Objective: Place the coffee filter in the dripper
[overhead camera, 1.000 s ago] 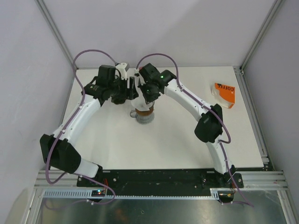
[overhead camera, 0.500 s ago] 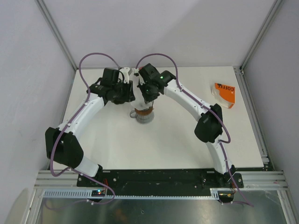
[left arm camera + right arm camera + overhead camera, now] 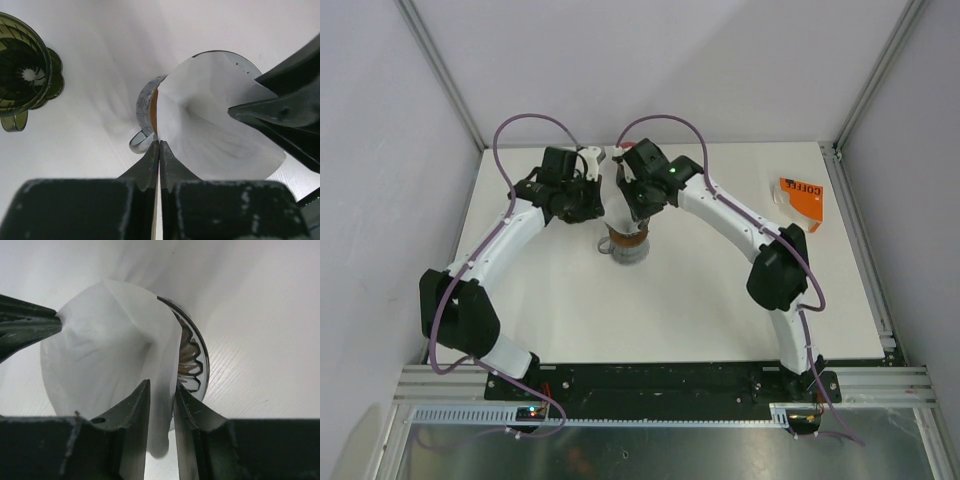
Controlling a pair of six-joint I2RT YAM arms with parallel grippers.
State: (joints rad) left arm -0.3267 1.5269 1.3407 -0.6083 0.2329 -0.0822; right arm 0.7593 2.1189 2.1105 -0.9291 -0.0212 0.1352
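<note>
While both arms (image 3: 730, 215) arch inward over the dripper (image 3: 192, 360), the left claw (image 3: 159, 145) pinches the coffee filter (image 3: 210, 115). The right claw (image 3: 161, 390) stands slightly parted astride its edge. A green dripper (image 3: 25, 65) stands apart.

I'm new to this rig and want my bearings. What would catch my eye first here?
The white paper coffee filter, spread as a cone over the clear dripper in the middle of the white table. The left gripper is shut on its rim, while the right gripper straddles the opposite edge with jaws apart. An orange coffee packet lies at the far right.
</note>
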